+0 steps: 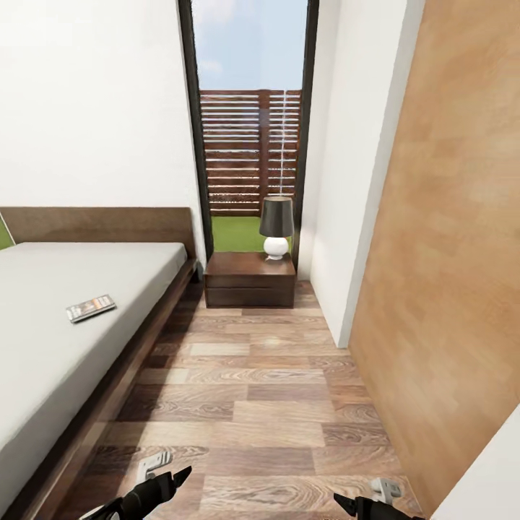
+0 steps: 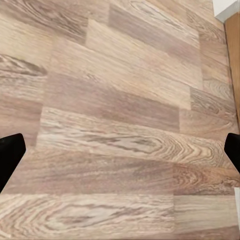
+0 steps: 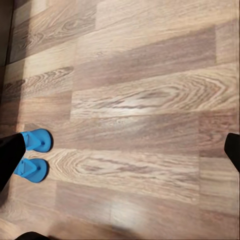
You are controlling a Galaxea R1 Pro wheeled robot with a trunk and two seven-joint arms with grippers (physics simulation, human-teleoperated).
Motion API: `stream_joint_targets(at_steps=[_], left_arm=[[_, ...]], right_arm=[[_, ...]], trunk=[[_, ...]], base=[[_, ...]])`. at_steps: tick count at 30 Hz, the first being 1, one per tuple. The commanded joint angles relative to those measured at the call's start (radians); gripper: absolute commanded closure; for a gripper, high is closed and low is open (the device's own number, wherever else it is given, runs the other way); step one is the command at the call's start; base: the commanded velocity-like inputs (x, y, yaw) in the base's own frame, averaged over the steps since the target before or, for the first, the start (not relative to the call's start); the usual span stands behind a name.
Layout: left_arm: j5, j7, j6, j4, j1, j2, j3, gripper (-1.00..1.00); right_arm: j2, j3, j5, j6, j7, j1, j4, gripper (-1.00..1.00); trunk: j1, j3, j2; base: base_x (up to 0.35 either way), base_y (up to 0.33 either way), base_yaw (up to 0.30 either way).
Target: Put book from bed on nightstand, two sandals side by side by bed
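Nearest: left gripper point(image 1: 162, 482) and right gripper point(image 1: 361, 503) low over the plank floor point(image 1: 274, 404), both with jaws spread wide, holding nothing. Right wrist view: two blue sandals point(image 3: 34, 155) side by side on the floor, touching or nearly so. Bed point(image 1: 65, 325) along the left; book point(image 1: 90, 308) flat on the mattress, near its edge. Beyond, nightstand point(image 1: 250, 278) beside the headboard, lamp point(image 1: 276, 227) on top. Window point(image 1: 249, 108) behind.

The book point(image 1: 91, 308) lies flat on the bed point(image 1: 43, 347); two blue sandals point(image 3: 33, 155) lie side by side on the floor point(image 3: 140, 125).
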Motion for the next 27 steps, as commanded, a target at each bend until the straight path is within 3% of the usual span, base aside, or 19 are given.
stream_joint_targets(at_steps=[1,27], left_arm=[[0.008,-0.004,0.004,0.000,0.000,0.000,0.002,-1.00],[0.007,-0.002,0.003,0.029,0.000,0.000,0.000,-1.00]], right_arm=[[0.000,-0.002,-0.002,0.000,0.004,-0.001,0.001,-1.00],[0.000,-0.002,-0.002,0.000,0.004,-0.001,0.001,-1.00]], trunk=[[0.000,-0.001,0.000],[0.000,-0.001,0.000]], base=[[0.019,-0.023,-0.263],[0.001,-0.001,-0.110]])
